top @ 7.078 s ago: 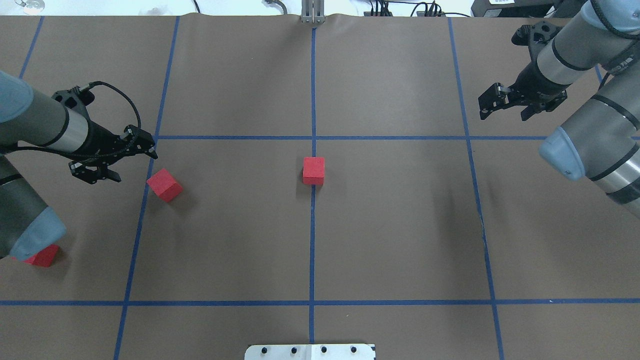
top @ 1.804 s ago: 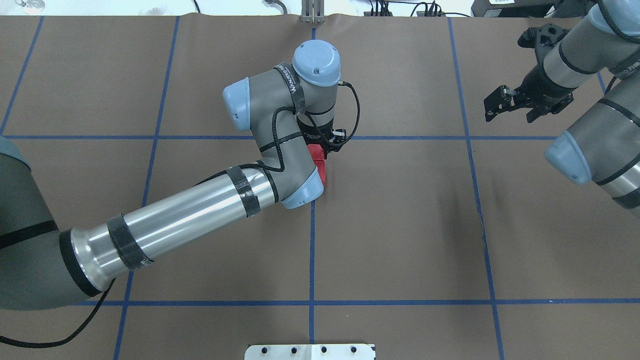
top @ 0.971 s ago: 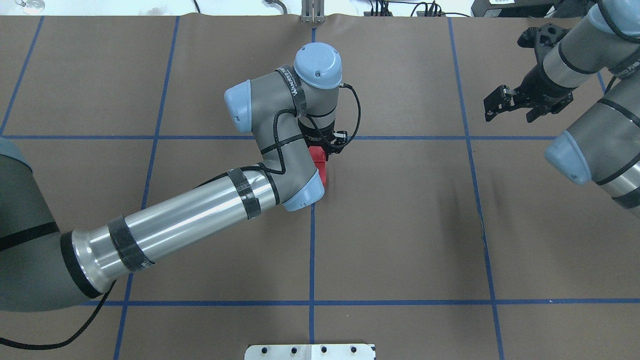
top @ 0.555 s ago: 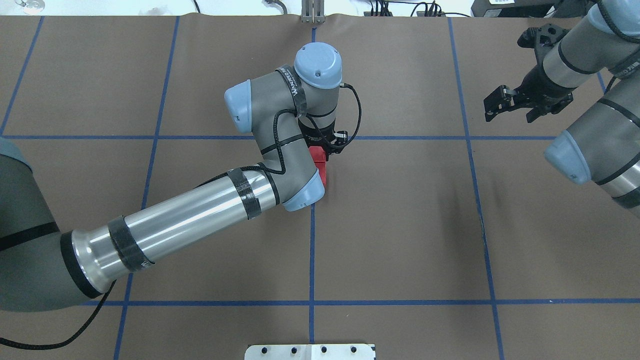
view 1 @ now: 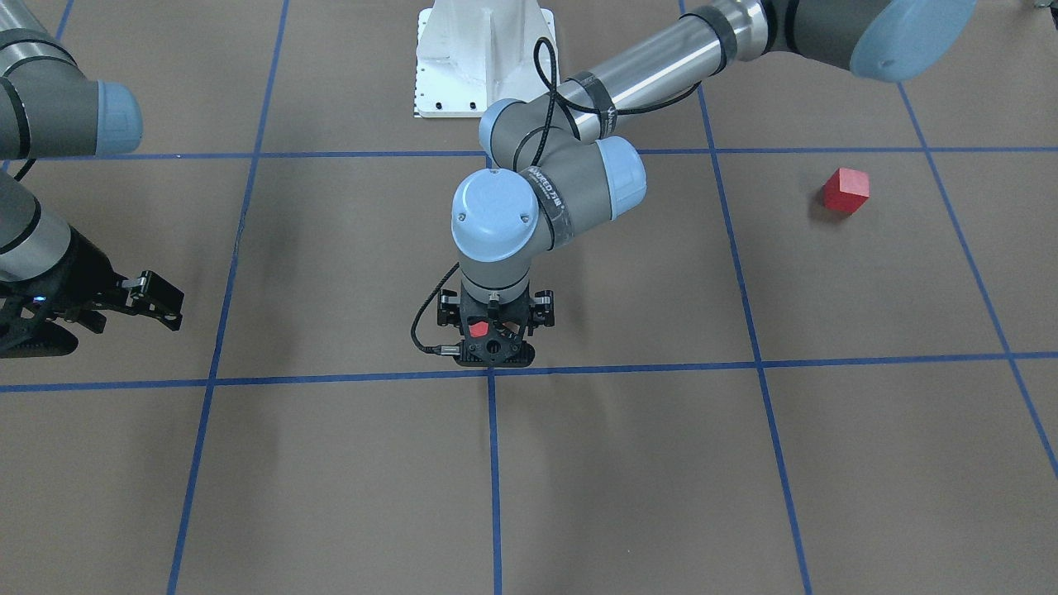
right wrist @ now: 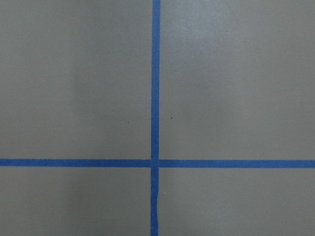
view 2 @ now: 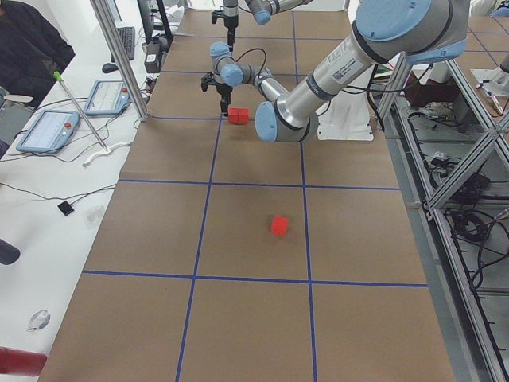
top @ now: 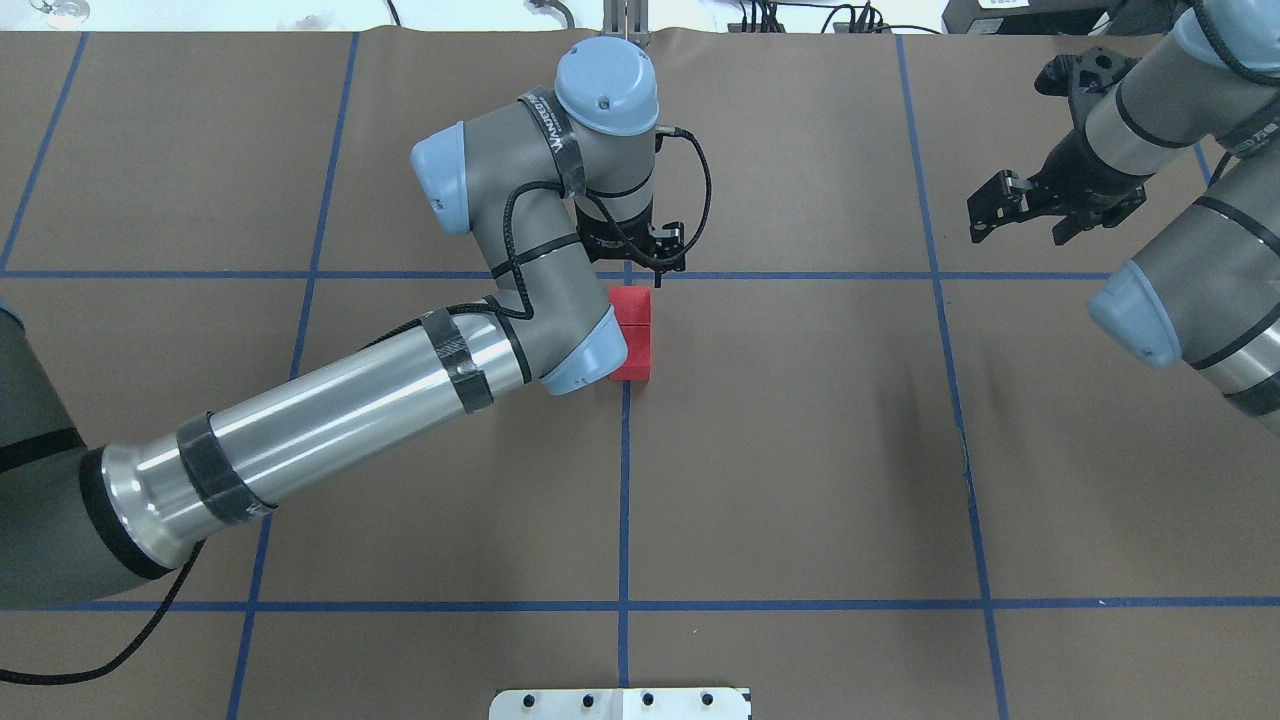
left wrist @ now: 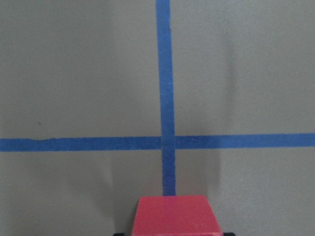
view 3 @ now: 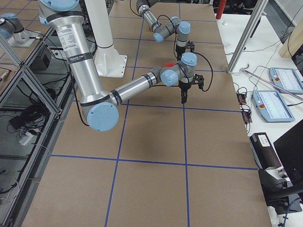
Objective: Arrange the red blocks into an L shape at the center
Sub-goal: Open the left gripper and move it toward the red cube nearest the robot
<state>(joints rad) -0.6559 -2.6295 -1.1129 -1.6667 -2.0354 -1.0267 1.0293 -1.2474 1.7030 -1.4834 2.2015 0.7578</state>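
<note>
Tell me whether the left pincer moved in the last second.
Yes. In the overhead view the left pincer has shifted up the picture, off the red blocks, to the horizontal blue tape line.

Two tablets (view 2: 49, 130) lie on a white side bench (view 2: 40, 239) near a metal post (view 2: 119, 60), with loose cables (view 2: 48, 195) nearby; a person in a dark top (view 2: 28, 44) is at its far end

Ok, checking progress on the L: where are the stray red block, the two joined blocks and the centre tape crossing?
stray red block (view 1: 845, 190): front-facing view, cube's middle.
joined blocks (top: 633, 333): overhead view, by their seam.
centre tape crossing (left wrist: 168, 142): left wrist view, where lines meet.
</note>
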